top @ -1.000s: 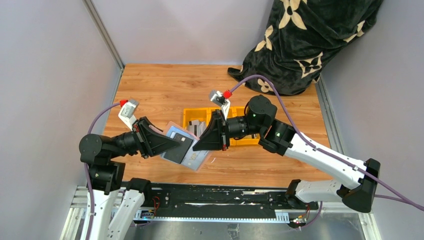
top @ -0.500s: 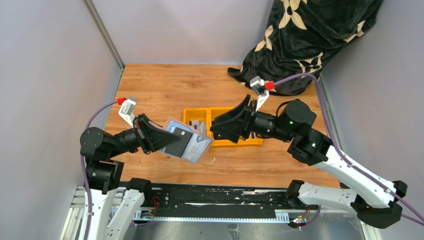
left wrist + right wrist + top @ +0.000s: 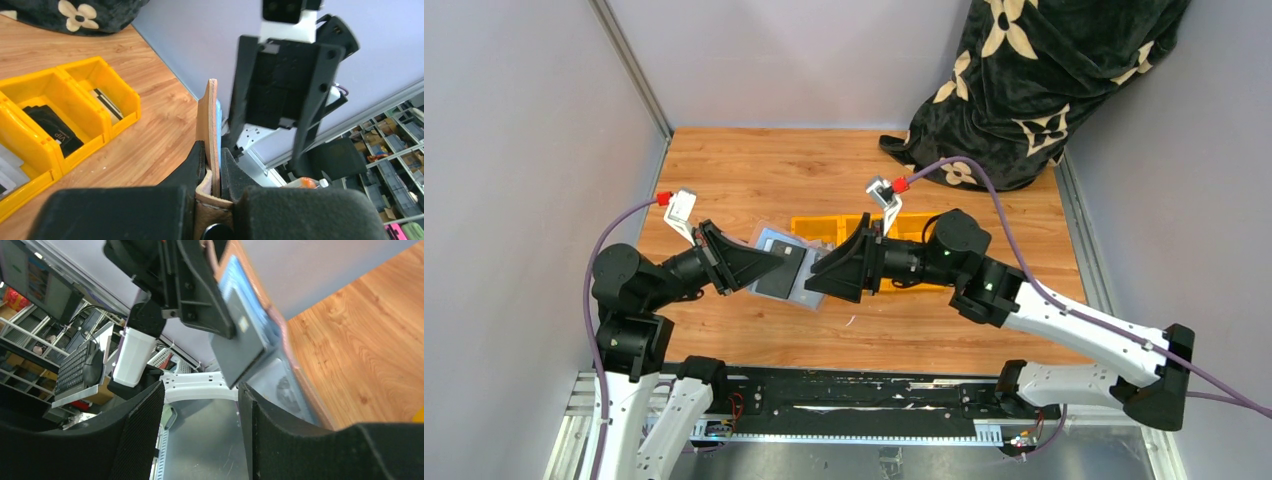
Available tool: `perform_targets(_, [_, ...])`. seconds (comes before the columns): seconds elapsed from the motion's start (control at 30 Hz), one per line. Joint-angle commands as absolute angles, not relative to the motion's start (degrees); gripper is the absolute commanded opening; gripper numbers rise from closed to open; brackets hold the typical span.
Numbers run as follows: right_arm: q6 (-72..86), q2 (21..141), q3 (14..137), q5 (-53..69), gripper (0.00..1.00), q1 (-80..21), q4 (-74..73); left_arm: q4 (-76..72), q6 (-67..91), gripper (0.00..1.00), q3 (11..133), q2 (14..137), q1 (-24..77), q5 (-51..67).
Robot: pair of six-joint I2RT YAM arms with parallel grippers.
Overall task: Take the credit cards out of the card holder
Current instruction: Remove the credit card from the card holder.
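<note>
Arms [image 3: 660, 278] reach toward each other: left gripper [image 3: 774, 268] clamps card holder [image 3: 213, 130], right gripper [image 3: 814, 278] gapes.

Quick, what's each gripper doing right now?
Left gripper: shut on the card holder, which it holds on edge.
Right gripper: open, holding nothing, jaws facing the card holder.

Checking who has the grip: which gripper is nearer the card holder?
Left. The left gripper is shut on the card holder, holding it on edge; the right gripper faces its free end, jaws open, not gripping it.
</note>
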State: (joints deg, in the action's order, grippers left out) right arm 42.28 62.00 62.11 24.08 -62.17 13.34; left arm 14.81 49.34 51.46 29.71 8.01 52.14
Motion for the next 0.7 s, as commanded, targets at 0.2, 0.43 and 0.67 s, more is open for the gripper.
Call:
perform_targets(0.2, [46.6,66.3,58.8,25.6,0.62,-62.9,20.9,4.6,58.0,0.0,51.4,29.8,8.1,54.8])
perform_targets(0.43, [49.3,70.0,60.6,27.6,0.6,-62.9,26.2,3.2,60.5,0.0,51.3,29.9,8.1,56.0])
perform_targets(0.67, [53.3,70.9,60.7,30.2,0.46,-62.8,33.2,5.4,58.9,0.0,51.1,29.3,8.1,56.3])
